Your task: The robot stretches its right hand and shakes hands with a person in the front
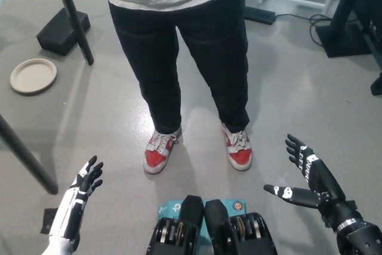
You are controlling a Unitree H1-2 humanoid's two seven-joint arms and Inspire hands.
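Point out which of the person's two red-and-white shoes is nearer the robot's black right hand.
The shoe at picture right: it stands beside the open right hand, while the other shoe is further left.

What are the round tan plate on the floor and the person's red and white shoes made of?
The round tan plate looks like paper or pressed fibre: matte, pale, with a thin raised rim. It could be light plastic. The red and white shoes look like smooth leather or a leather-like material with white fabric laces; the red toes shine slightly. The floor looks like hard, speckled grey concrete or vinyl with a dull sheen.
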